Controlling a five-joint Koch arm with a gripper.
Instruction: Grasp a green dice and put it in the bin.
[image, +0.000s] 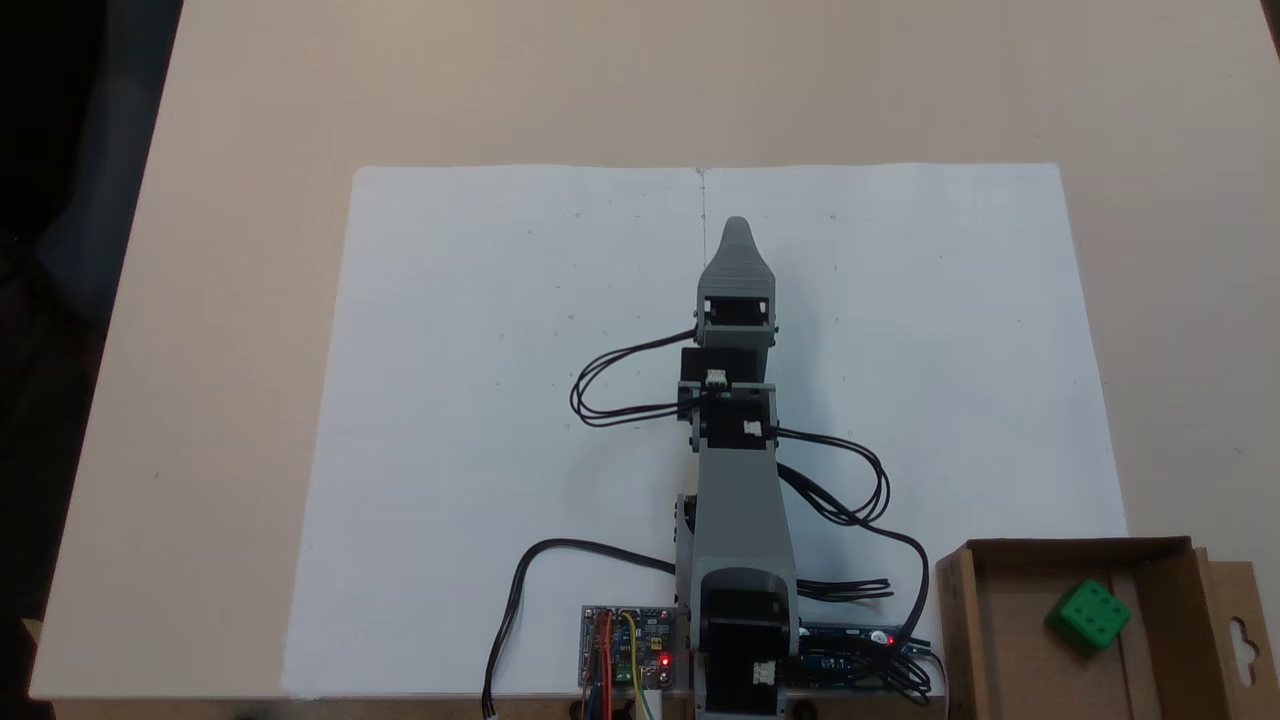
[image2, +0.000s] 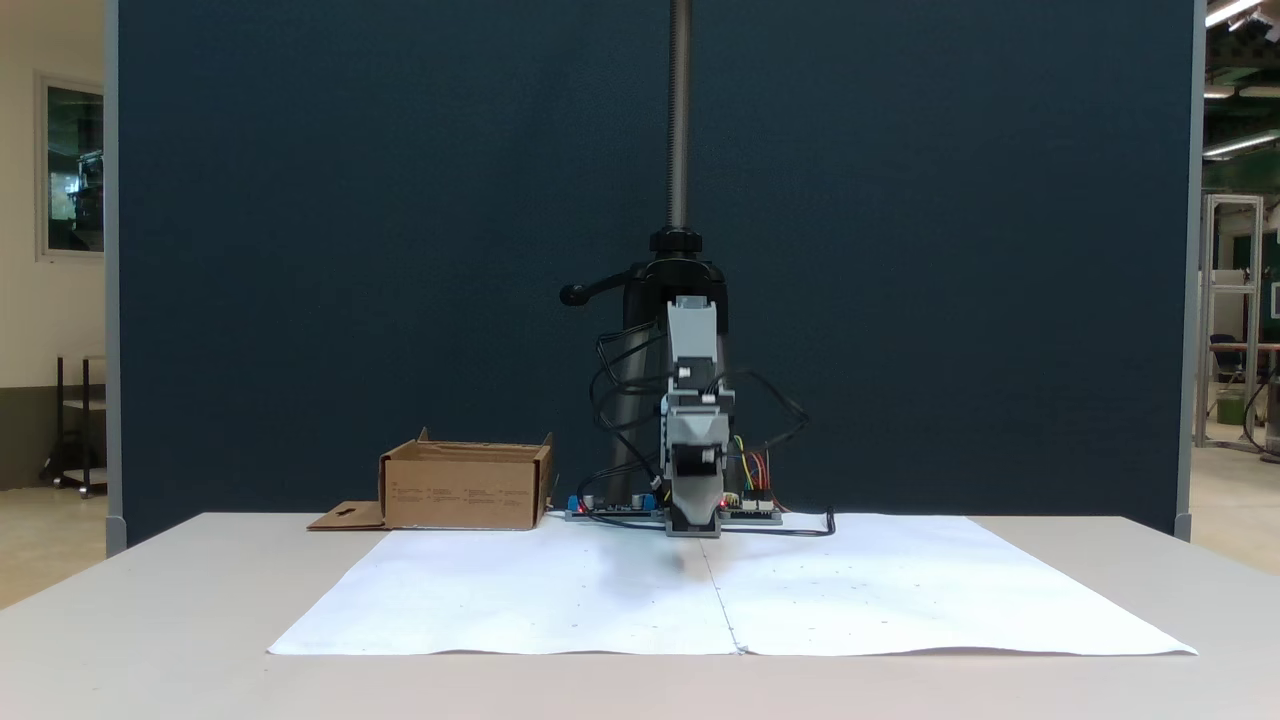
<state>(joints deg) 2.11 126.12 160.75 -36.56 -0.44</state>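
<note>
The green dice (image: 1090, 617) lies tilted inside the bin (image: 1068, 547), a brown cardboard box at the lower right of a fixed view; it rests left of the inner divider strip. In the other fixed view the bin (image2: 465, 490) stands left of the arm and its walls hide the dice. The grey arm is folded low over the white paper, far from the bin. My gripper (image: 737, 228) points away from the base, with nothing seen in it. From the front my gripper (image2: 696, 515) hangs just above the paper. Only one tapered tip shows, so the jaws' gap is hidden.
A large white paper sheet (image: 480, 400) covers the middle of the beige table. Circuit boards (image: 628, 648) and looping black cables (image: 850, 490) sit by the arm's base. The bin's flap (image2: 345, 517) lies flat on the table. A dark pole (image2: 679, 120) rises behind the arm.
</note>
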